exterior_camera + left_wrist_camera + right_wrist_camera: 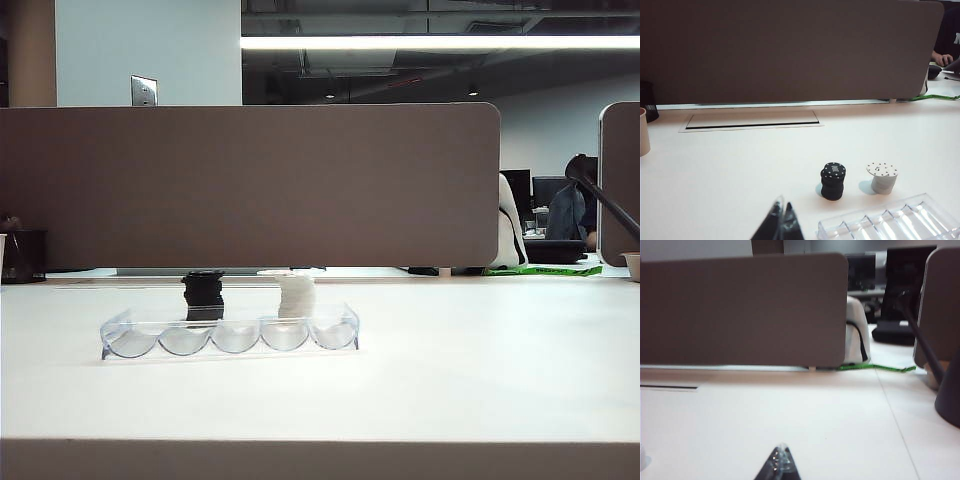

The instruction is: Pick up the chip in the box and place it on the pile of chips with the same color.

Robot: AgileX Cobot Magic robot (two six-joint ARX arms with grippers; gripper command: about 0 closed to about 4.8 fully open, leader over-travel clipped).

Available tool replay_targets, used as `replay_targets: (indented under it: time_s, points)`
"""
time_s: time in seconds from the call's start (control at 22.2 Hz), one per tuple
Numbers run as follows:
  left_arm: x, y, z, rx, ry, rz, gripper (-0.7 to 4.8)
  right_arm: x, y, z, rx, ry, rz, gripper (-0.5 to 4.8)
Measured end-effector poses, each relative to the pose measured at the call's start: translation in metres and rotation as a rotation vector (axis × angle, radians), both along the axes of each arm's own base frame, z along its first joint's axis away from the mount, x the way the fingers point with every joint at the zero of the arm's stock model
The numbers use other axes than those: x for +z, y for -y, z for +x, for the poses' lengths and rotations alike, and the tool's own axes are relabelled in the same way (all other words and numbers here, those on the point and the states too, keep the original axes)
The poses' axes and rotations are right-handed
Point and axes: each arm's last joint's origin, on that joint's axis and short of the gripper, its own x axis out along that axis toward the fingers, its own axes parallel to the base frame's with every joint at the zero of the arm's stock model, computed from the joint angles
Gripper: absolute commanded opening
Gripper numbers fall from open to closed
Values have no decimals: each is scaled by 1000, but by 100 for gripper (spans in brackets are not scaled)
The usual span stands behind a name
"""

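Left wrist view: left gripper has its jaws closed to a point, holding nothing, above bare table. Right gripper likewise pinched closed and empty, over open tabletop well away from the work. From the left gripper, the black stack sits near 1 o'clock and the pile of chips near 2 o'clock. A chip marked "5" tops that white pile. The box at 3 o'clock shows no chip, so the placement is still to be done; both arms appear drawn clear.
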Motion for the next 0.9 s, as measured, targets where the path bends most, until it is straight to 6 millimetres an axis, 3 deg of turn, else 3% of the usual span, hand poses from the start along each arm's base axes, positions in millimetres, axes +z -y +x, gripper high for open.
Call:
replay_targets:
  time_s: [0.27,0.49,0.9]
  points:
    - [-2,2,0,-49,-8,4,-6,-22,1,-21,-30,88,7,-6]
    - [-18,4,5,-62,-62,19,-6,-42,1,-22,-29,-47,-4,-6]
    - [-45,11,18,-107,5,-18,-6,-40,1,-23,-34,-29,-46,-6]
